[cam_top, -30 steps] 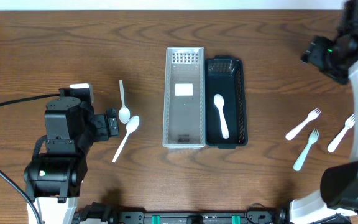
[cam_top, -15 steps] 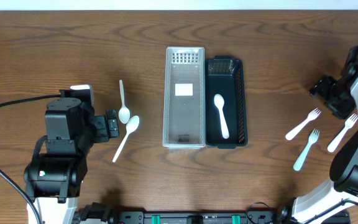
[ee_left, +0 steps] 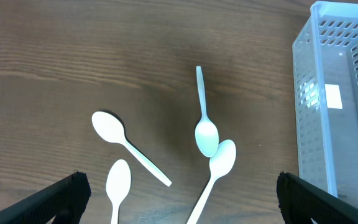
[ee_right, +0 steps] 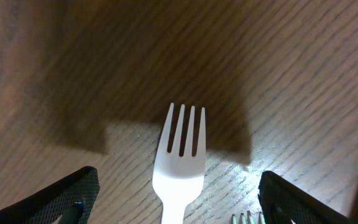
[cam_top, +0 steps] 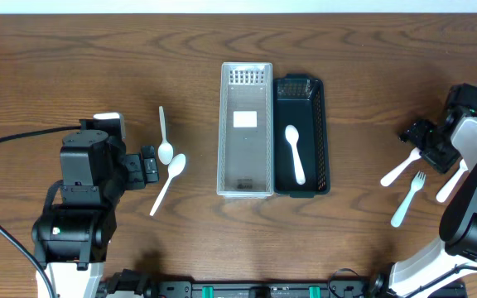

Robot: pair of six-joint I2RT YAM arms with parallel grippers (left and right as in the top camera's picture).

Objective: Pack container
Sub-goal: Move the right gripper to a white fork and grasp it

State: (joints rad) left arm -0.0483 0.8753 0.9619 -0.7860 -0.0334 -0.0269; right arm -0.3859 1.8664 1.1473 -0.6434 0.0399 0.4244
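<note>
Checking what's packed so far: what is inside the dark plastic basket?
One white plastic spoon lies inside the dark slotted plastic basket, on its floor. Only the floor beneath the spoon is covered.

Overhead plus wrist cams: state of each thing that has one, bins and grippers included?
clear bin: upright, no cutlery inside
black bin: upright, holds one spoon
loose spoons: four, lying flat, unpacked
fork: lying flat, tines up, unpacked
left gripper: open, empty, over the loose spoons
right gripper: open, empty, fork between its fingers, not gripped
</note>
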